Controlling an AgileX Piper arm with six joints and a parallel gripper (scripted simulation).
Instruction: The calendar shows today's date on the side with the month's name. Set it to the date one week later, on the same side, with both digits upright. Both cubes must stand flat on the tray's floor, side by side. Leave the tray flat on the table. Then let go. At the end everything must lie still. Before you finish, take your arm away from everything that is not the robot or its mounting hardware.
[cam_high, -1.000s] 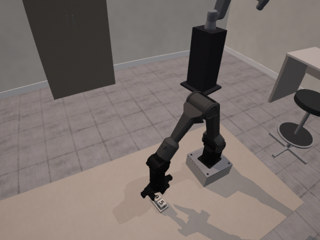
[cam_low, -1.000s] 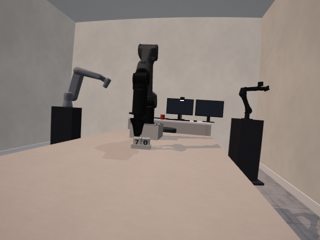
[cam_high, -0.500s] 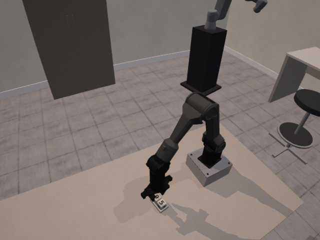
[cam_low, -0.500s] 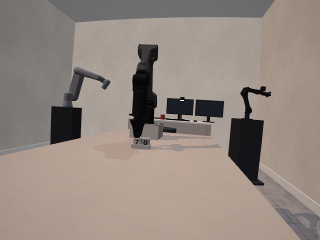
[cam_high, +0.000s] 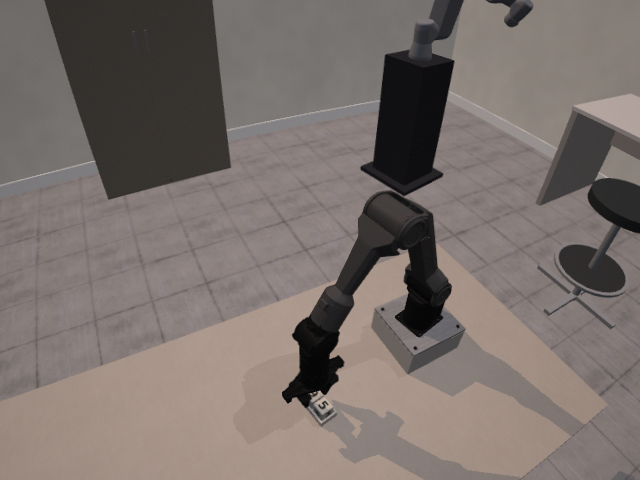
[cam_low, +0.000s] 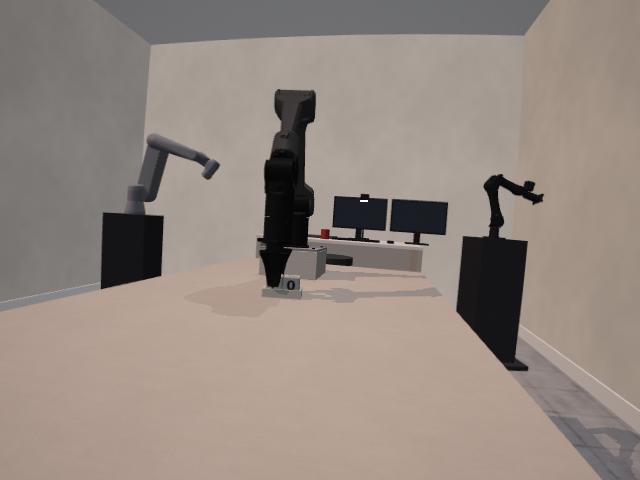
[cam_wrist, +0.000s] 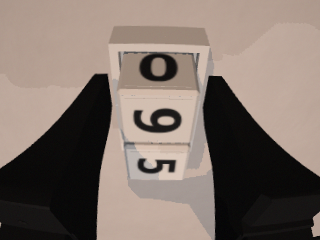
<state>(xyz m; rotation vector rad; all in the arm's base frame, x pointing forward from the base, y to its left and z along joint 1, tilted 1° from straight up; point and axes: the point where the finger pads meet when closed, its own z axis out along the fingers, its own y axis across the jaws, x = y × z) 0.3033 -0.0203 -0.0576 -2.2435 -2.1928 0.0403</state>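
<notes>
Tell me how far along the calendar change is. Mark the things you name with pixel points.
Already fine: the tray (cam_high: 323, 422) (cam_low: 281, 293) (cam_wrist: 160, 36) looks flat, both cubes inside. In hand: nothing; the open gripper (cam_high: 309, 397) (cam_low: 273, 284) (cam_wrist: 157, 91) straddles the 9-topped cube (cam_high: 313, 395) (cam_low: 280, 282) (cam_wrist: 157, 120), covering its exterior-view face. The 5-topped cube (cam_high: 323, 405) (cam_low: 291, 283) (cam_wrist: 157, 162) shows an upright 0 there. Left: probably turning the straddled cube; certainly withdrawing.

The robot's arm (cam_high: 364, 258) (cam_low: 294, 118) is dark all over, charcoal grey in its upper links and nearly black toward the wrist and the foot. A thick rounded barrel forms the elbow (cam_high: 395, 217), with a round cap at its end; the forearm narrows to a cylindrical grey collar (cam_high: 330, 307). The fingers are plain black, broad at the root and tapering to narrow, blunt tips. The black foot sits on a grey, box-shaped mount (cam_high: 390, 338) (cam_low: 312, 264) with dark screws at its corners.
</notes>
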